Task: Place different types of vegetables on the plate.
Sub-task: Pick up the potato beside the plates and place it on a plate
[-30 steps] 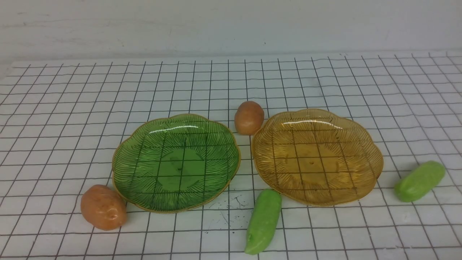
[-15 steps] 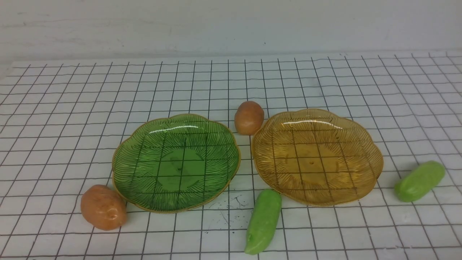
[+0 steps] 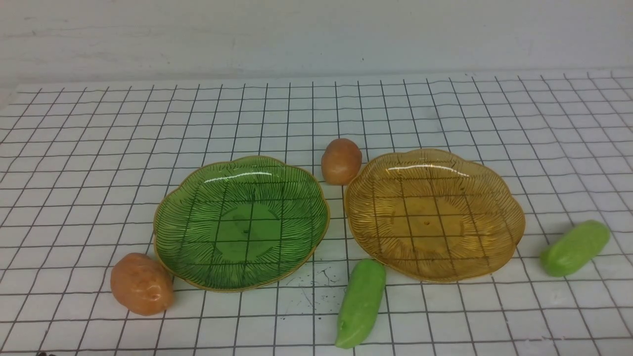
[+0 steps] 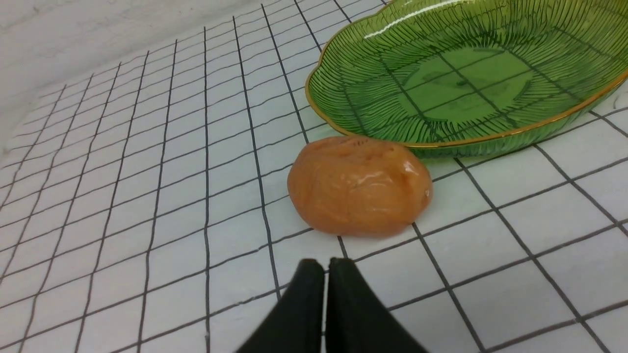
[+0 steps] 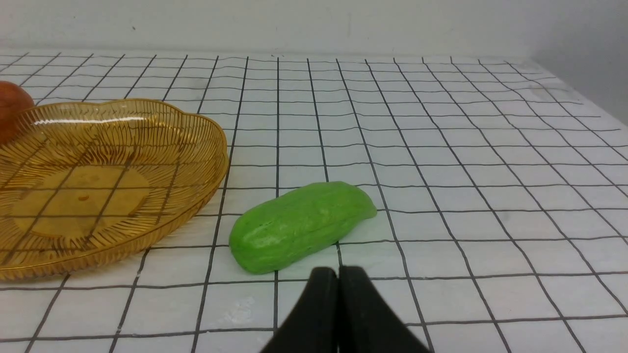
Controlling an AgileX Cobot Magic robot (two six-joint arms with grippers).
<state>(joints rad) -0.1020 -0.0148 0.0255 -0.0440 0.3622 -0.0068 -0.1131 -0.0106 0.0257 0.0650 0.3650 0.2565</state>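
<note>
— Where are the vegetables lying?
— Outside the green plate (image 3: 242, 222) and amber plate (image 3: 435, 217). Amber's four o'clock: cucumber (image 3: 575, 247); seven: second cucumber (image 3: 361, 302); eleven: potato (image 3: 341, 160). Green's seven: second potato (image 3: 142, 284).
— Your grip?
— I'm holding left end effector (image 4: 326, 267) and right end effector (image 5: 337, 274) pinched closed, empty.

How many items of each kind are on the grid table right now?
2 orange-brown egg-shaped toy potatoes
2 light-green oblong toy cucumbers
2 translucent ribbed scalloped plates, one green, one amber
Total: 6
</note>
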